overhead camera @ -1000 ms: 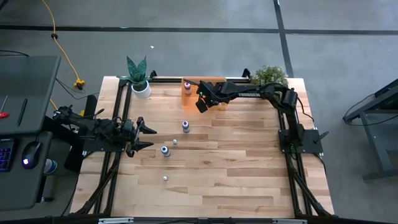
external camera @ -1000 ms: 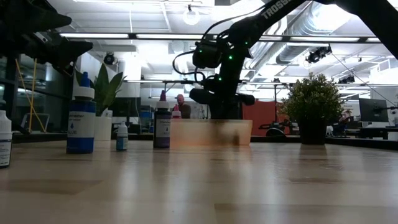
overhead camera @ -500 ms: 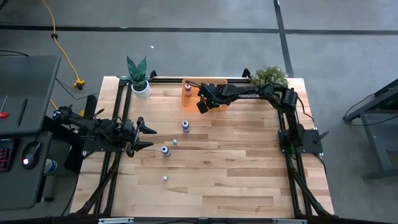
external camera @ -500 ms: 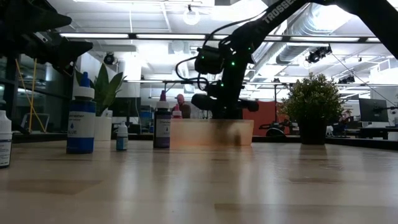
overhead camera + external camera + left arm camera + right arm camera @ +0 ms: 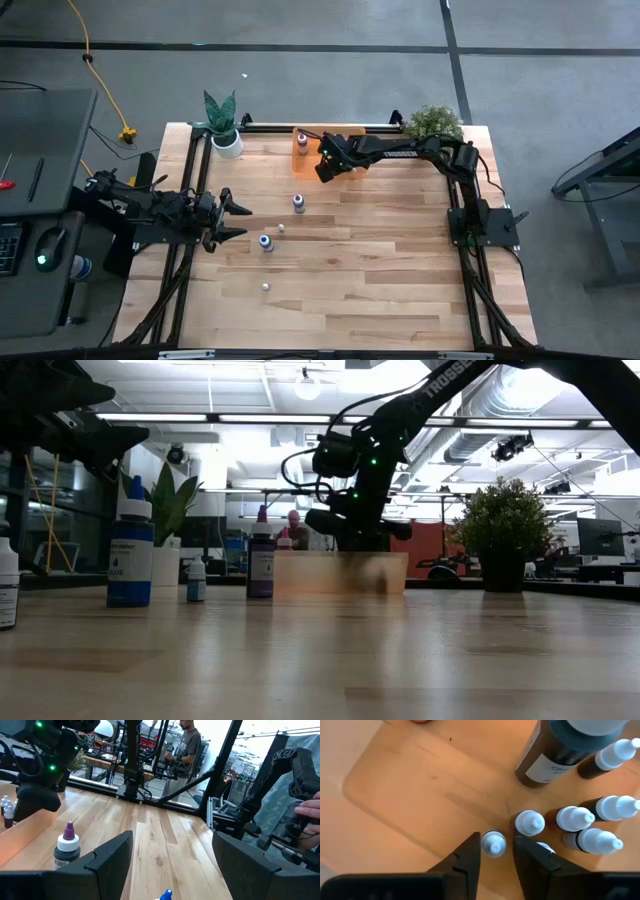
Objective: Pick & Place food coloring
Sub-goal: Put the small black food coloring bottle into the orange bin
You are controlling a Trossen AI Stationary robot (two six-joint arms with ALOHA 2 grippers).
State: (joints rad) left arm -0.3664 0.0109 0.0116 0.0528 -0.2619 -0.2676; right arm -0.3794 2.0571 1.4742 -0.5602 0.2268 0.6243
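Small white-capped dropper (image 5: 493, 843) stood between fingers (image 5: 470, 857) of your right hand (image 5: 325, 168), on floor of orange bin (image 5: 395, 795). Fingers slightly apart, flanking cap; contact not clear. Just beside that hand: cluster of more droppers (image 5: 580, 820) and large dark bottle (image 5: 555, 750), same bin. Farther out on table (image 5: 400, 260): purple-capped bottle (image 5: 298, 203), blue bottle (image 5: 265, 242), two tiny droppers (image 5: 266, 286). Your left hand (image 5: 238, 221) waited at table's left edge, fingers spread wide, holding nothing.
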